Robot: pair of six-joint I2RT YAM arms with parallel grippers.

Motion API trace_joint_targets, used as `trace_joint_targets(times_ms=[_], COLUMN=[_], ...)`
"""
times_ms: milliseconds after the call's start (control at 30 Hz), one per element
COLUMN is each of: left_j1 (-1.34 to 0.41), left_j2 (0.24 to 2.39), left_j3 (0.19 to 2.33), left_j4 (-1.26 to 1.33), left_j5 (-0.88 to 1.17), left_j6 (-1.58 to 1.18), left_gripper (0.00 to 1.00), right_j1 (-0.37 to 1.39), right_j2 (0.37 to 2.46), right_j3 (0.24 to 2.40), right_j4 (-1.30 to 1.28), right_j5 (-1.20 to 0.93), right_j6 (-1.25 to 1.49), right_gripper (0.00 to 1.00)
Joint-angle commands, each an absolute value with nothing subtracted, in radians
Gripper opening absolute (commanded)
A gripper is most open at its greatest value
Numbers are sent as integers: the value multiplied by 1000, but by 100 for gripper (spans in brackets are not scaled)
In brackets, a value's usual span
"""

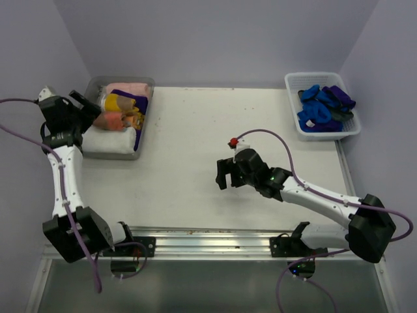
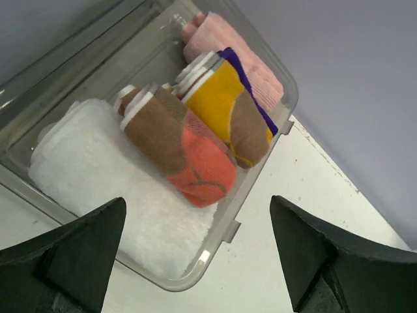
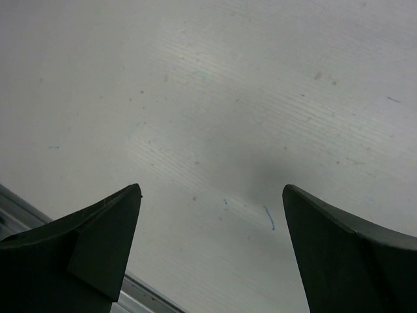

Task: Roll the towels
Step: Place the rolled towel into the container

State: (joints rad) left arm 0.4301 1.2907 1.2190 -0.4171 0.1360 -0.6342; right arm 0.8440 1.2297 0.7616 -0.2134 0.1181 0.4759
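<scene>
Rolled towels lie in the clear grey tray (image 1: 144, 134) at the back left: a big white one (image 2: 98, 176), a brown and orange one (image 2: 189, 150), a yellow one (image 2: 225, 104), a purple one (image 2: 253, 98) and a pink one (image 2: 234, 52). My left gripper (image 2: 198, 203) hovers open over the tray's near corner and holds nothing; from above it (image 1: 88, 104) sits at the tray's left edge. Blue and purple towels (image 1: 319, 111) are heaped in the white basket (image 1: 296, 127) at the back right. My right gripper (image 1: 226, 179) stands open above bare table (image 3: 215, 98), empty.
The tray's wall (image 2: 251, 189) lies below my left fingers. An aluminium rail (image 1: 208, 235) runs along the near table edge, also seen low left in the right wrist view. Purple walls enclose the back and sides.
</scene>
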Motion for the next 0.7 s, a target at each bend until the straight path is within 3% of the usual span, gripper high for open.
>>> trace_joint_targets(times_ms=[0, 267, 667], left_j1=[268, -35, -389], left_j2=[1166, 1000, 905], left_j3=[1195, 1007, 778], left_j4=[-515, -587, -555], left_j5=[-66, -224, -328], left_j6=[-517, -525, -594], left_gripper=[95, 96, 96], right_j1=[842, 842, 842], right_j2=[1187, 1134, 974], right_j3=[830, 908, 839], right_j4=[-297, -465, -583], right_j5=[340, 661, 813], right_j6=[500, 526, 663], right_gripper=[97, 98, 99])
